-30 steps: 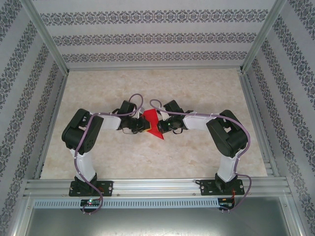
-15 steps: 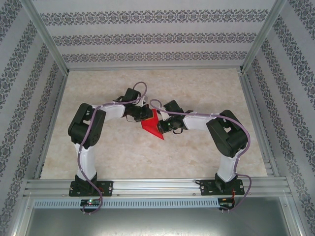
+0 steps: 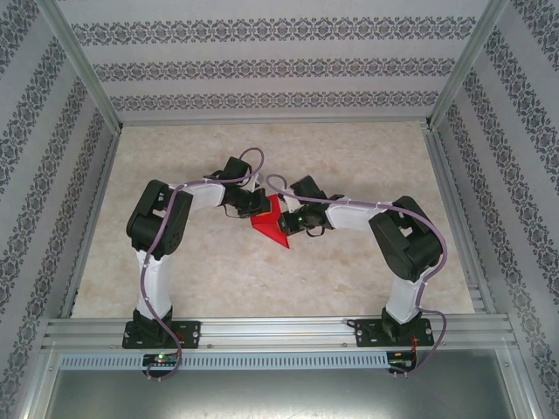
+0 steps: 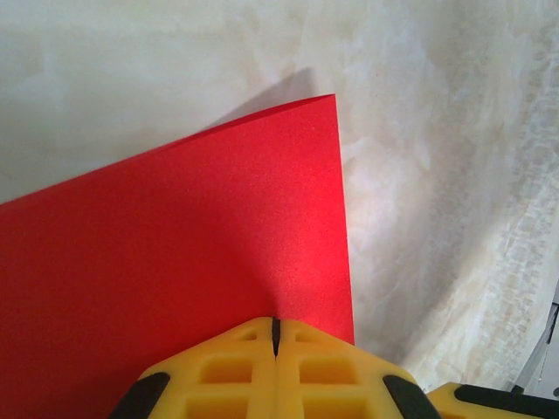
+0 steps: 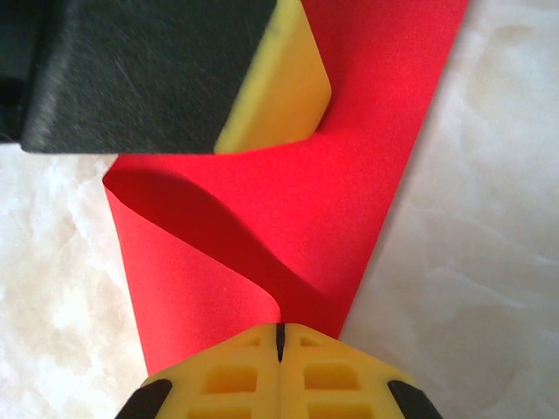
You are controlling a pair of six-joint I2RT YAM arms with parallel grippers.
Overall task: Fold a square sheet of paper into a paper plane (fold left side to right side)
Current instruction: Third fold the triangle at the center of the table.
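The red paper [image 3: 272, 223] lies at mid-frame on the table [image 3: 349, 157], its sharp tip pointing lower right, with bare surface open on every side. The left gripper [image 3: 259, 208] and the right gripper [image 3: 288, 220] flank it, both with jaws pressed together and tips on the sheet. In the left wrist view a straight right edge runs down to the fingertips. In the right wrist view a flap curls up at left, uncreased.

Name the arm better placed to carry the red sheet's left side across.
Left, probably: the left gripper is shut on the red sheet where it lies flat, while the right gripper clamps another edge as anchor.
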